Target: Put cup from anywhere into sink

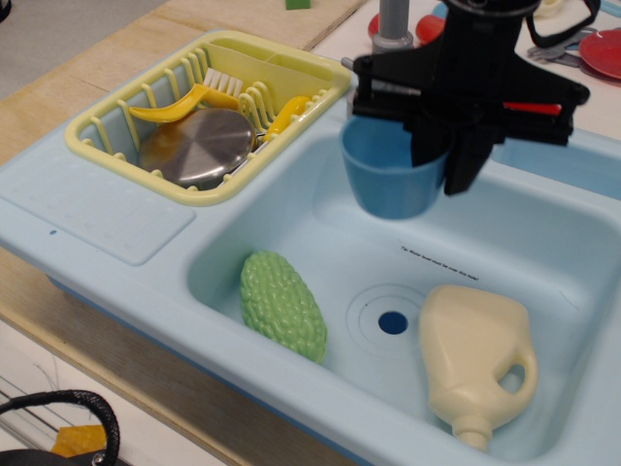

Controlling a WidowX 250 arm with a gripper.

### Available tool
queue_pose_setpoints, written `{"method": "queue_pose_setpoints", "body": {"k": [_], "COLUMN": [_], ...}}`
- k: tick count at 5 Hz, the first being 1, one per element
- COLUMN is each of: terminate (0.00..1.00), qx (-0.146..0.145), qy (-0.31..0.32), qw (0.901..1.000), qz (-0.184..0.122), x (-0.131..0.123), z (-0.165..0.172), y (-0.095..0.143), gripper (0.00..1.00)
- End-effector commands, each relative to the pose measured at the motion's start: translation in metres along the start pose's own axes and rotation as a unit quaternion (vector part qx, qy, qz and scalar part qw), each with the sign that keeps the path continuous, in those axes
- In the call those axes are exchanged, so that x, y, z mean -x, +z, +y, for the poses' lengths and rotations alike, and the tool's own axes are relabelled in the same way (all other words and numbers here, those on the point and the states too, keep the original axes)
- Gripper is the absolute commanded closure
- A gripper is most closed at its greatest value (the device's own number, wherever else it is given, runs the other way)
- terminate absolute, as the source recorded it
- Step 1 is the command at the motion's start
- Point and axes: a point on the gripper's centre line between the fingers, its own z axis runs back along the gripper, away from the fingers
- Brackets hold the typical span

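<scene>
Above the sink (291, 209) basin, the cup (391, 181) hangs upright, its rim clenched by the black jaws.

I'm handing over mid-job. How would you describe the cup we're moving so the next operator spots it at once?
Find the big pale-blue sink; above its basin hangs the black claw. Clamped in it, upright, is the cup: medium blue, smooth, handleless, slightly tapered, and darker than the sink. It alone is off the basin floor, unlike the green sponge and cream bottle.

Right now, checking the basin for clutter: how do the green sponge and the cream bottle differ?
The green sponge is bumpy and oval; the cream bottle is smooth with a handle. The sponge lies left of the drain, the bottle right, and the bottle looks larger. Both lie in the sink.
</scene>
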Motion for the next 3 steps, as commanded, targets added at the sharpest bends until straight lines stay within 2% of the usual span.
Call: {"method": "queue_pose_setpoints", "body": {"k": [1,2,3], "terminate": [0.0,0.0,1.0], "qx": [0.038,0.038,0.038], "qy": [0.007,0.007,0.007], "qw": [0.9989,0.9989,0.9989], "qz": [0.024,0.024,0.024], "x": [-0.0084,-0.0084,-0.0084], "z": [0.0064,0.0064,0.0064], "y": [0.002,0.002,0.002], "gripper": [0.0,0.0,0.0]}}
